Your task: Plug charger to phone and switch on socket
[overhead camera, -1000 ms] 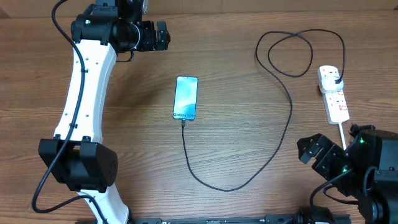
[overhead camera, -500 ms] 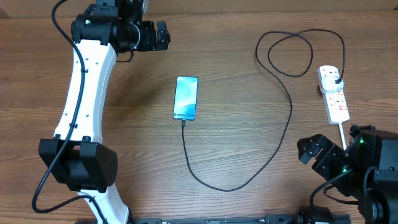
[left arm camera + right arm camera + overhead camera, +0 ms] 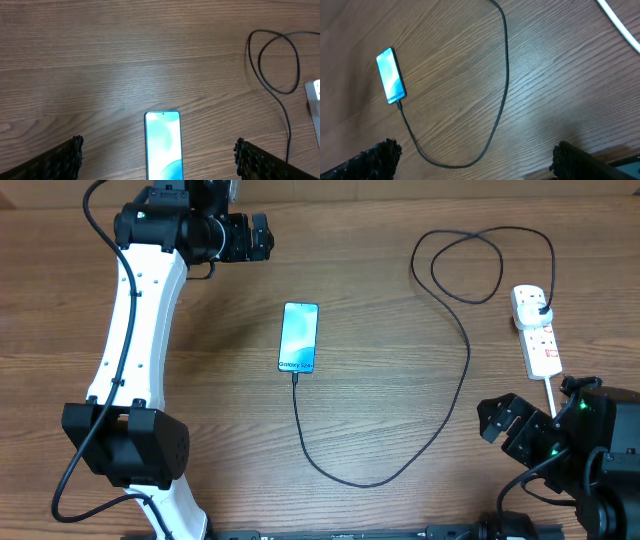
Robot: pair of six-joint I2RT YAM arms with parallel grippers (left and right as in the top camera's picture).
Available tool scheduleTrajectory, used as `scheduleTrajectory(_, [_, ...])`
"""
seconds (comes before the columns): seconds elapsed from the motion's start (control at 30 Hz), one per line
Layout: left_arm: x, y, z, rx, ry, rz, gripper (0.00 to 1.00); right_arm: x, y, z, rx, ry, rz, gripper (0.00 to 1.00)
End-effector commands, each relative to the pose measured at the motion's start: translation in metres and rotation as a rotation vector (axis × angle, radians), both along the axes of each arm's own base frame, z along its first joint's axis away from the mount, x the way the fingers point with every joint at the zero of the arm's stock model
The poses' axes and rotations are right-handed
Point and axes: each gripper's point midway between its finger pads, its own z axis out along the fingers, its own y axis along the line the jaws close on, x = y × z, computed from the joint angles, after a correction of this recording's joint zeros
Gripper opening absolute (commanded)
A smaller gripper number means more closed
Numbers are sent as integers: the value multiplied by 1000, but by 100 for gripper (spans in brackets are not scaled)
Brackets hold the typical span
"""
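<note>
The left fingers (image 3: 64, 161) stand wide apart with nothing between them. The right fingers (image 3: 376, 159) are likewise spread and empty. Neither pair touches any item.

**Location of items**
- The phone (image 3: 299, 337) lies flat on the worktop (image 3: 380, 400), screen lit, ahead of the left fingers and centred between them. It is well apart from the right fingers.
- The charger (image 3: 467, 360) runs from the short edge of the phone in a slack curve across the worktop. The connector (image 3: 296, 377) appears seated in the phone, but fine detail cannot be confirmed. The plug (image 3: 540, 305) sits in the socket (image 3: 535, 330).
- The socket lies near the right fingers, just ahead of them. Its white cord (image 3: 549, 392) leads back towards them.

**Handling properties (estimated)**
- Phone: rigid, thin, glass-faced and probably slippery. Grip across the long edges only, never on the screen.
- Charger: light and limp. Hold just behind the connector, as the cable gives no pushing force elsewhere.
- Socket: rigid, light, and liable to slide or tip. Press the red switches (image 3: 541, 340) straight down with a fingertip. Switch position cannot be read.
</note>
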Motion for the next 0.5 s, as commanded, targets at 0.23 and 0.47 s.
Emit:
scheduleTrajectory(0.23, [1, 1, -4, 2, 9, 7, 100, 21, 20, 20, -43, -159, 172, 100])
scheduleTrajectory(0.47, [1, 1, -4, 2, 9, 7, 100, 16, 27, 32, -47, -303, 214, 100])
